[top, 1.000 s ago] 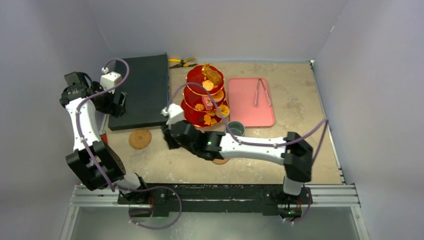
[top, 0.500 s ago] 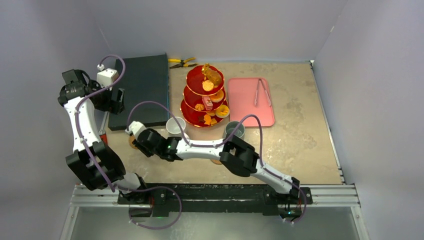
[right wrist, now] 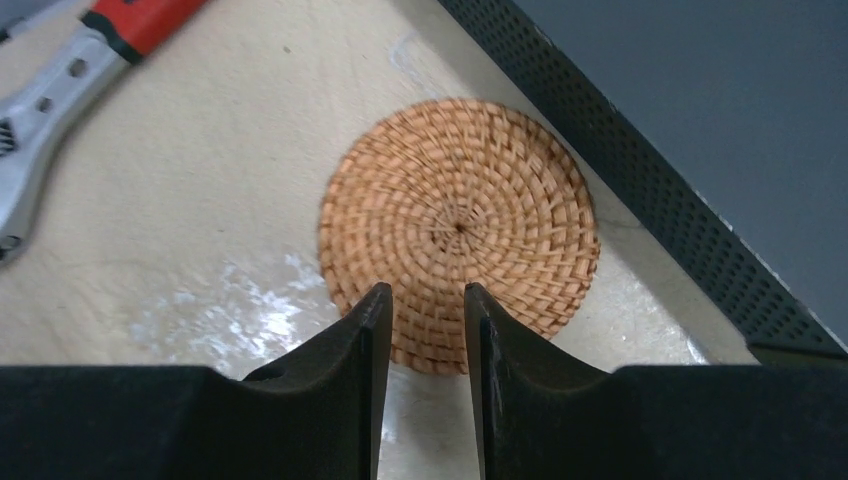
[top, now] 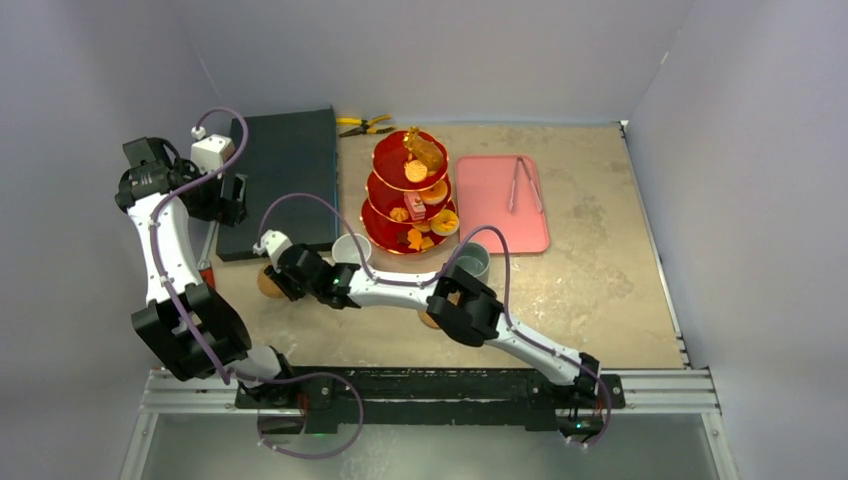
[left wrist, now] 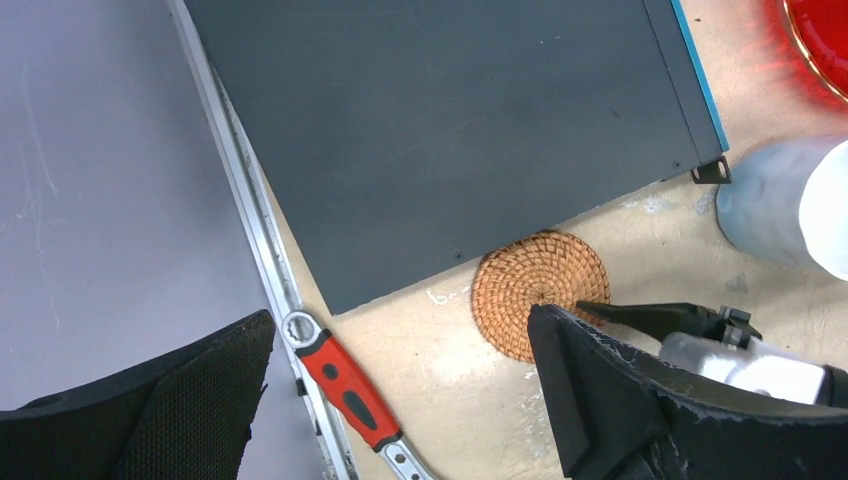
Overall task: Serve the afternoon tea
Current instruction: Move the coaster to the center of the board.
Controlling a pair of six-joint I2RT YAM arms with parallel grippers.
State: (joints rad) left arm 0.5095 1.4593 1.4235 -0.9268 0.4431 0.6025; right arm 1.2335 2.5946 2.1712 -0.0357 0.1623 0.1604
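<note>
We see a tan, mottled table top (top: 600,290) boxed in by plain pale grey walls (top: 450,50) at back, left & right. A silver metal rail (top: 670,390) runs along its near edge. Light is soft & even throughout.

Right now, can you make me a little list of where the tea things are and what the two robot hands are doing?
Stand: red three-tier stand at the back middle, biscuits on its tiers
Mugs: white mug left of the stand, grey mug right of it, both upright on the table
Coaster: wicker coaster lying flat beside the dark slab, nothing on it
Right arm: right gripper over the coaster's edge, fingers a small gap apart
Left arm: left gripper open, holding nothing
</note>
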